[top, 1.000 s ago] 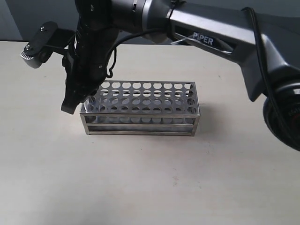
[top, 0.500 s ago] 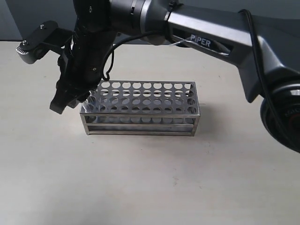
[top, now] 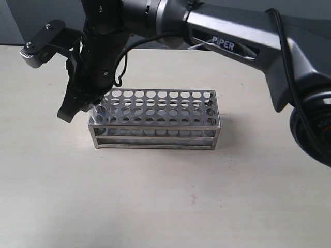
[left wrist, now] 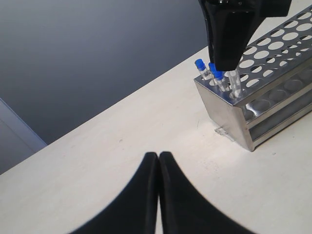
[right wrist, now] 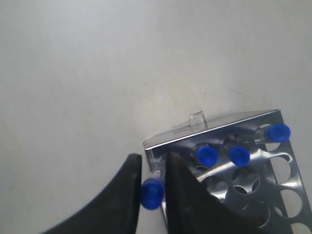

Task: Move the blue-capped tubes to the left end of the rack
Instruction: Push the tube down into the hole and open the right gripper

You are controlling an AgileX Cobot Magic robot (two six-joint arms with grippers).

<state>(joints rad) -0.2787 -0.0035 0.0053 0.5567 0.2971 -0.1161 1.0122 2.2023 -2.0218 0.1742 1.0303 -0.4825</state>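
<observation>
Right pincer [right wrist: 152, 163], farther left, tight around one blue-capped tube [right wrist: 152, 193]

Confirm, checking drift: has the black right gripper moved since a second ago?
Yes. The black right gripper shifted left, its tip now off the left corner of the rectangular stainless-steel rack.

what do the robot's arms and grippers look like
The right arm is glossy black with black joints, white PIPER lettering and a black cable running along it. The right gripper and the left gripper both have glossy black, curved fingers that taper to narrow tips.
</observation>
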